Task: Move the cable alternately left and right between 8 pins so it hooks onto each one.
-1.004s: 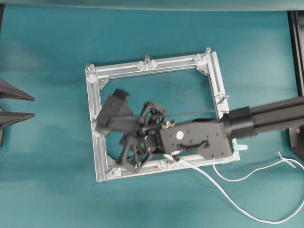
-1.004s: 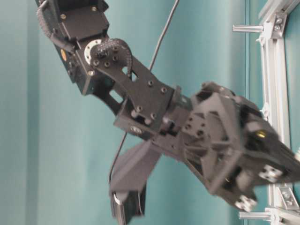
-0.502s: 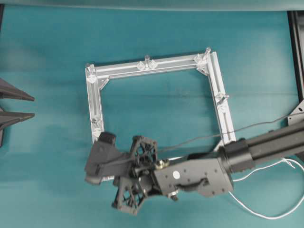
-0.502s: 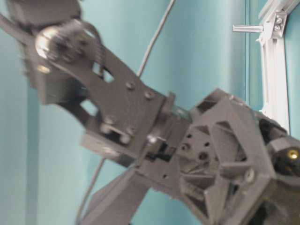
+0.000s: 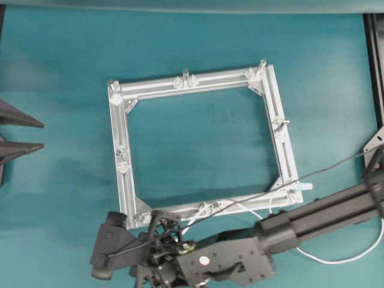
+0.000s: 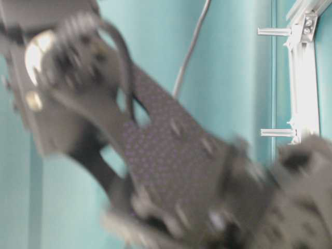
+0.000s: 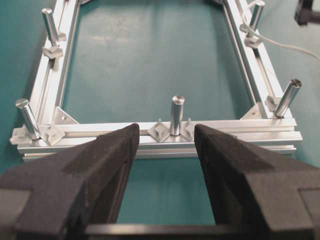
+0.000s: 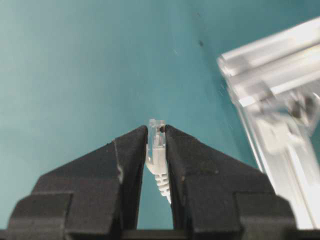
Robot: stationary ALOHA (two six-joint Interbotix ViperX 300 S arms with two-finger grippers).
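On the far left, the left gripper (image 7: 164, 150) waits with its jaws wide apart and nothing between them. It faces the square metal frame (image 5: 117, 141), which lies flat on the teal table (image 5: 60, 198). Short shiny pins (image 7: 176, 115) stand up along the bars of the frame.

Lower down and nearer the middle, the right gripper (image 8: 156, 145) pinches the small clear plug (image 8: 156, 142) at the end of the cable (image 5: 342, 260). Its jaws are closed tight on the plug. It sits just outside the bottom left corner of the frame.

The cable looks thin, light and floppy, so it will likely bend easily around a pin and could slip off if it goes slack. The hard plug seems the best place to hold it.

From there the white cord runs along the bottom bar and past the pins there. Then it loops loosely on the table at the right.

The pins stick up and could catch the gripper. The big right arm also hides part of the bottom bar.
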